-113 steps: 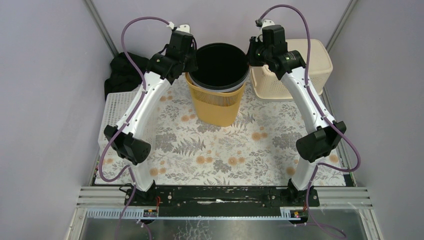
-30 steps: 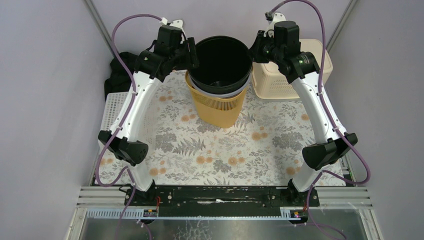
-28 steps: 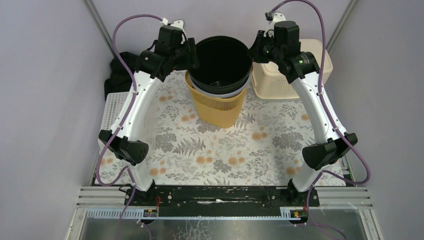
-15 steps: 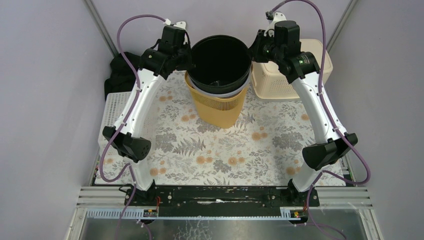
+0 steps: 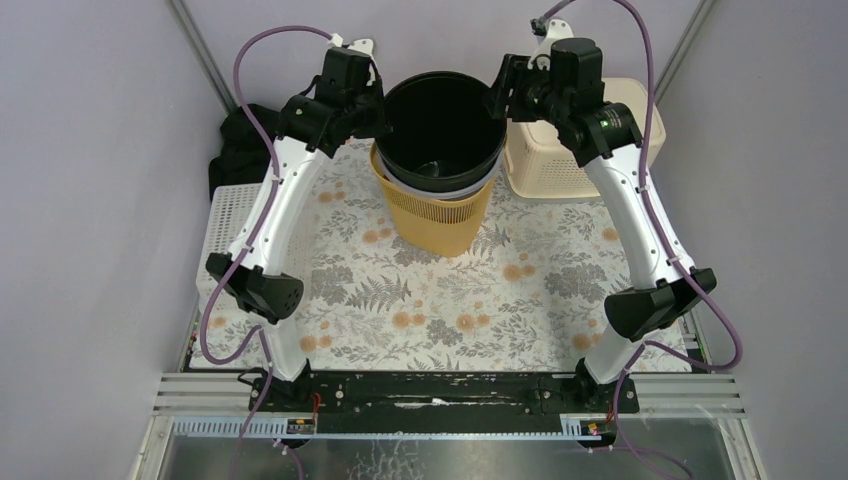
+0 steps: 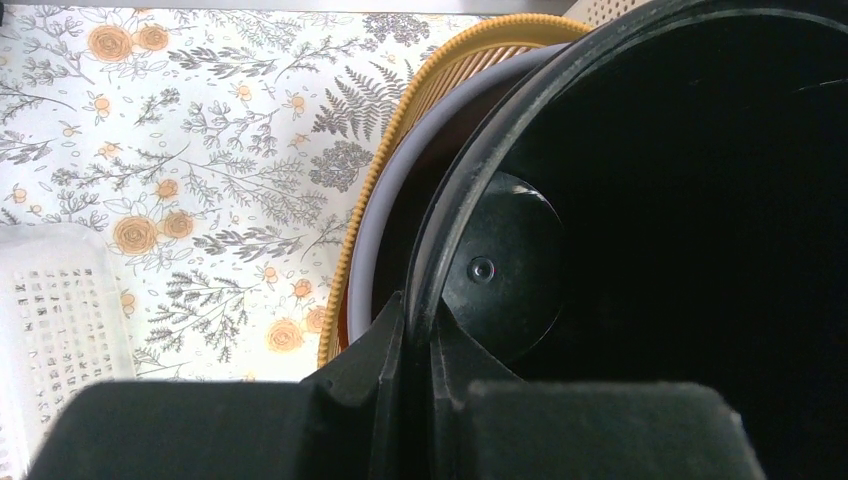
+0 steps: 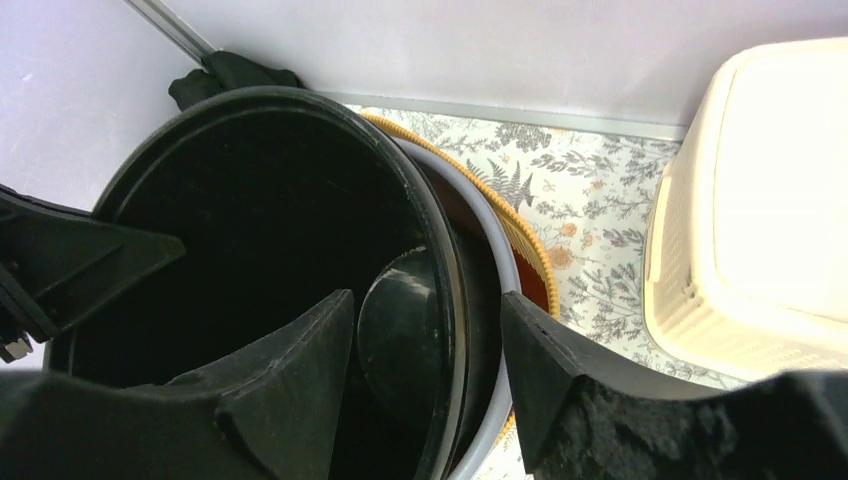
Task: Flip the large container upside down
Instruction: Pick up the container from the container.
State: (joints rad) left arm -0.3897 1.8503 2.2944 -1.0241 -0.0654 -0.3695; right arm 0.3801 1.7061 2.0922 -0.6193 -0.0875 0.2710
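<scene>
Upright black container (image 5: 440, 120) nested in yellow basket (image 5: 440, 225), middle of counter (image 5: 450, 300) far edge. Left jaws pinch its left rim; right jaws spread astride right rim — close firmly, lift clear, rotate wrists together

The large black round bucket (image 5: 440, 125) stands mouth up, empty, nested inside a yellow ribbed basket (image 5: 435, 218).

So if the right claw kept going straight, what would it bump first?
Probably the black bucket: the right gripper is open astride its rim, so that rim would meet it first. Depth is hard to judge.
</scene>
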